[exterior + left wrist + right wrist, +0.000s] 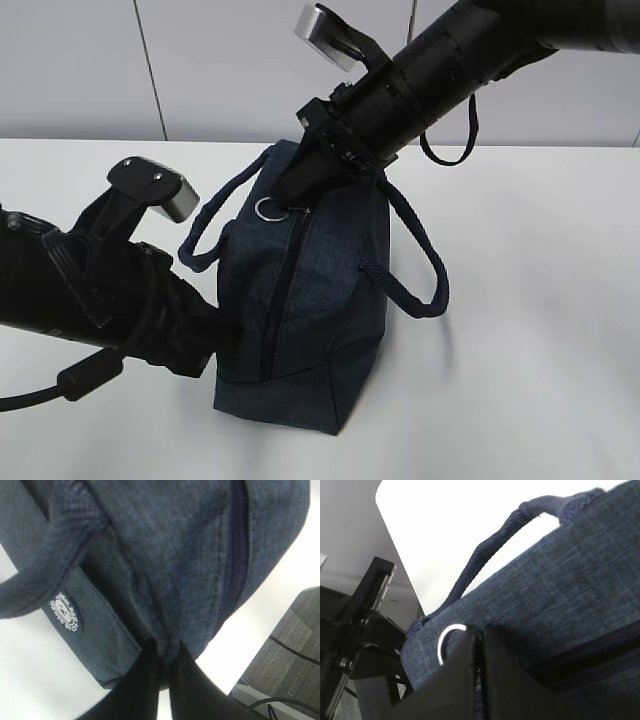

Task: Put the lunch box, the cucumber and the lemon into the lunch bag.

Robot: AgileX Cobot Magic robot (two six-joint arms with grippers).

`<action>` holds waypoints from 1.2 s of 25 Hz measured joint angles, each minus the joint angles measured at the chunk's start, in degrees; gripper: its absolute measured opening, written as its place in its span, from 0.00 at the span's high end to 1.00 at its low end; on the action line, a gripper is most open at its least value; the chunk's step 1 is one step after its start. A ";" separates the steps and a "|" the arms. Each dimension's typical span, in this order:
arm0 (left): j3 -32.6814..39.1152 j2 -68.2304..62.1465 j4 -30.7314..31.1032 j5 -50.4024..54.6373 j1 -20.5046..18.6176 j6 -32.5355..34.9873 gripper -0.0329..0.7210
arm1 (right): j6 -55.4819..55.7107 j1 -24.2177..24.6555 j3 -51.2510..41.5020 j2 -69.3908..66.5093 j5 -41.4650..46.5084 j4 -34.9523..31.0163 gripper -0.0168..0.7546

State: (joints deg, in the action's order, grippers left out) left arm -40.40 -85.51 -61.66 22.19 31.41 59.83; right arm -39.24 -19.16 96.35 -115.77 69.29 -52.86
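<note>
Left gripper [162, 652] pinches bag [310, 300] fabric low to anchor it, right gripper [480, 640] closed at the ring pull [270, 208], apparently to run the zipper.

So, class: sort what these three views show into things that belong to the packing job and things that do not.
Part of the job:
lunch bag, zipped shut
left gripper, pinching the bag's fabric
right gripper, at the ring pull

Not part of it:
table
grey box

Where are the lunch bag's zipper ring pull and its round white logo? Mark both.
zipper ring pull [268, 208], exterior view, on the metal ring's rim.
round white logo [65, 612], left wrist view, on the logo's middle.
</note>
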 joint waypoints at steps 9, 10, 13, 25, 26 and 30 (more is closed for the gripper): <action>0.00 0.00 0.00 -0.13 0.00 0.00 0.96 | 0.00 0.00 2.52 0.00 0.27 0.24 0.98; 0.00 0.00 0.00 -0.13 0.00 0.00 0.96 | 0.00 0.00 3.58 0.00 0.27 0.35 0.98; 0.00 0.00 0.00 -0.21 0.00 0.00 0.96 | 0.36 0.00 6.47 0.00 0.39 0.35 0.98; 0.00 0.00 0.00 -0.21 0.00 0.00 0.96 | 2.83 0.00 8.87 0.00 0.60 5.19 0.96; 0.00 0.00 0.00 -0.21 0.00 0.00 0.96 | 2.92 0.00 8.87 0.00 0.60 5.34 0.91; 0.00 0.00 0.00 -0.25 0.00 0.00 0.96 | 4.57 0.00 8.87 0.00 0.71 5.35 0.50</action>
State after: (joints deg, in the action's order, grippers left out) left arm -40.40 -85.51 -61.66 21.93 31.41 59.83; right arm -34.67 -19.16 105.22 -115.77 70.00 -47.51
